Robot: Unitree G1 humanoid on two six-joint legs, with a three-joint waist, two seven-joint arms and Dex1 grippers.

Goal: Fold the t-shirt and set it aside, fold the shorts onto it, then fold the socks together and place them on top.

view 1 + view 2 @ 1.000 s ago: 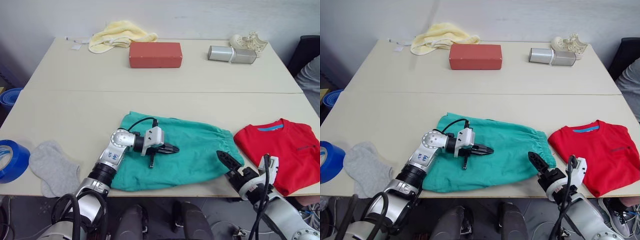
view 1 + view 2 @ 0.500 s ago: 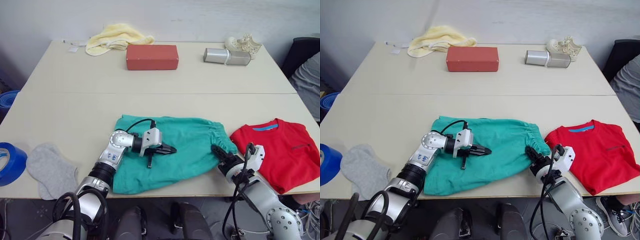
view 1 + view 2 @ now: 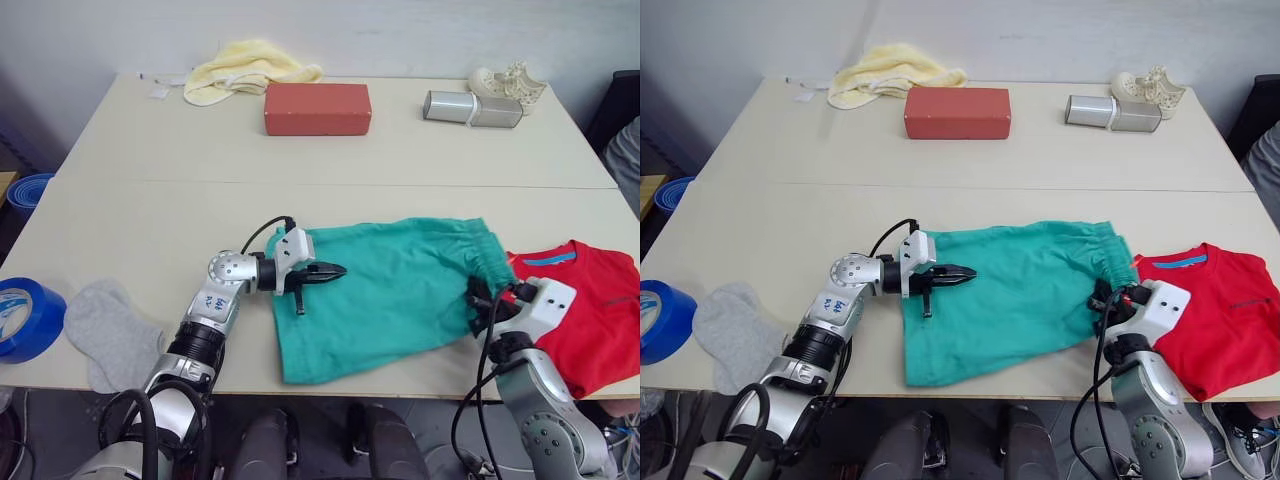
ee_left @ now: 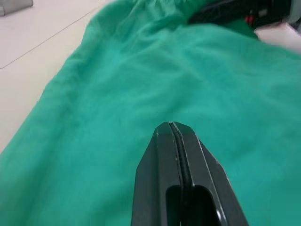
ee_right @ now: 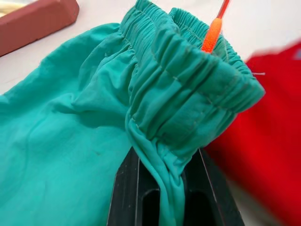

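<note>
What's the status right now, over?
Right tool clamped on the shorts' waistband, beside the t-shirt. Left tool shut, over the shorts. Socks untouched. Nothing in the way.

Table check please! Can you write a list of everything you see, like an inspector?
Surface: pale table, two tops joined by a seam.
T-shirt: red t-shirt folded at the right front edge.
Shorts: teal shorts spread at the front, waistband overlapping the t-shirt's edge.
Socks: grey socks at the front left, untouched.
Clutter: yellow towel, red box, silver case, cream figure along the far side; blue tape roll at the left edge.
Grippers: left gripper shut, over the shorts; right gripper pinching the waistband.
Cables: black cables on both arms.
Surroundings: plain wall behind.
</note>
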